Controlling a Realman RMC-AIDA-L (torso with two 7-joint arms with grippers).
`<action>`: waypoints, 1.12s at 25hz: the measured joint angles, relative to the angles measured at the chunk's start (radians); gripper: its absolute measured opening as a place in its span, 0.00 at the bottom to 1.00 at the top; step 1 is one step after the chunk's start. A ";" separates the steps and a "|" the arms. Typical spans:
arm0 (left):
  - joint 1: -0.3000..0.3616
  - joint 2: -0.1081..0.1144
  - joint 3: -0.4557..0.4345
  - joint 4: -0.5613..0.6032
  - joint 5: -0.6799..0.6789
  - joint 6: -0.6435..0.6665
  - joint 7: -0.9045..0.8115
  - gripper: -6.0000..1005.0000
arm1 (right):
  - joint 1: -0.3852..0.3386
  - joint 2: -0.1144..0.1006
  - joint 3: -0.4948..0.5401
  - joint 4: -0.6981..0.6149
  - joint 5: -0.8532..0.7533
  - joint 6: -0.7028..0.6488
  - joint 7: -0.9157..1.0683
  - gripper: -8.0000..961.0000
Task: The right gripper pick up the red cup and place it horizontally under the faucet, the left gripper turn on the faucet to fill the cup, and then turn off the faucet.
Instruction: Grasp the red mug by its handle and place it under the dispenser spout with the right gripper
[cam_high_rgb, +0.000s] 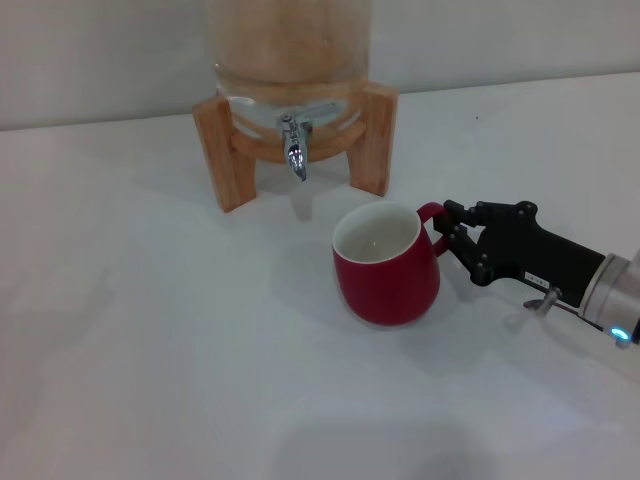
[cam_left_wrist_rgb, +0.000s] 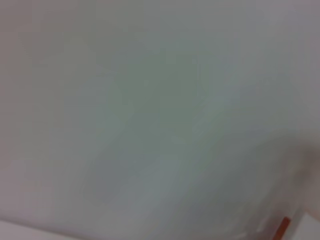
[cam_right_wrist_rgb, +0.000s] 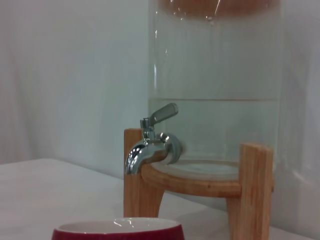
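The red cup (cam_high_rgb: 385, 275) is held tilted just above the white table, a little in front of and to the right of the faucet (cam_high_rgb: 295, 150), not beneath its spout. My right gripper (cam_high_rgb: 447, 228) reaches in from the right at the cup's small loop handle, with its black fingers closed on it. The right wrist view looks over the cup's rim (cam_right_wrist_rgb: 117, 230) toward the chrome faucet (cam_right_wrist_rgb: 150, 147), whose lever is angled up and back. No water is running, and the cup's white inside looks dry. The left gripper is out of view.
The glass dispenser jar (cam_high_rgb: 290, 50) sits on a wooden stand (cam_high_rgb: 222, 150) at the back of the white table (cam_high_rgb: 150, 350). The left wrist view shows only a blurred pale surface and a small orange-red edge (cam_left_wrist_rgb: 281, 227).
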 joint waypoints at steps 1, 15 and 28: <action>0.000 0.000 0.000 0.000 0.006 0.004 0.001 0.87 | 0.004 0.000 0.000 0.000 0.000 -0.006 0.000 0.15; -0.004 0.001 -0.001 0.006 0.068 0.047 0.000 0.87 | 0.048 0.002 0.002 0.036 0.041 -0.066 0.002 0.15; -0.009 0.001 0.000 0.002 0.067 0.048 -0.003 0.87 | 0.108 0.002 0.001 0.084 0.066 -0.139 -0.011 0.15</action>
